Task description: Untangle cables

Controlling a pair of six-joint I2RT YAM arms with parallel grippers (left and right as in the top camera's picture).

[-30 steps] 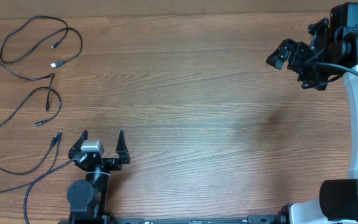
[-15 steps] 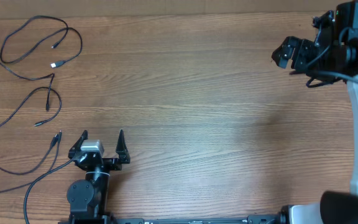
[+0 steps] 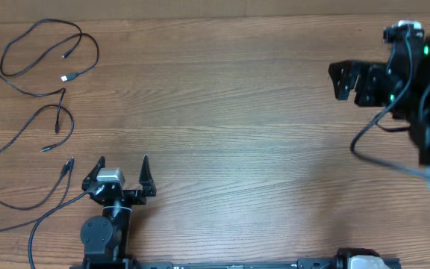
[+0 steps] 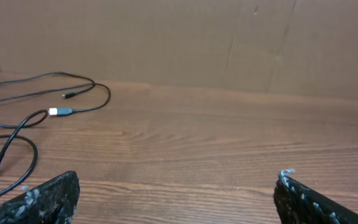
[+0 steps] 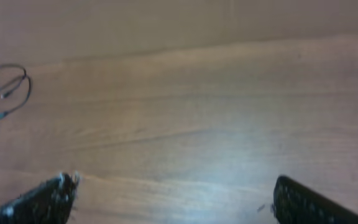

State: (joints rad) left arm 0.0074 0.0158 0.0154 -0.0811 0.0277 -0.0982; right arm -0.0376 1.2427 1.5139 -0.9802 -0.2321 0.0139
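Observation:
Several thin black cables (image 3: 80, 33) lie in loose loops at the table's far left, one with a silver-tipped plug (image 3: 67, 78). A further cable (image 3: 51, 213) runs along the left front, its plug end close beside my left gripper's left finger. My left gripper (image 3: 122, 160) rests near the front edge, open and empty, to the right of the cables. The left wrist view shows the cables (image 4: 98, 93) and the silver plug (image 4: 58, 112) ahead to the left of the left gripper (image 4: 176, 182). My right gripper (image 3: 337, 82) hangs open and empty at the far right, away from all cables. In the blurred right wrist view, the right gripper (image 5: 173, 183) faces bare tabletop, with the cables (image 5: 17, 81) at the far left edge.
A thicker black cable (image 3: 372, 153) from the right arm loops over the table at the right. A brown cardboard wall (image 4: 179, 43) stands along the table's far edge. Bare wooden tabletop (image 3: 230, 134) lies between the two arms.
The right arm has swung and turned at the far right, its gripper rising and shifting slightly right. The left arm and the cables have not moved.

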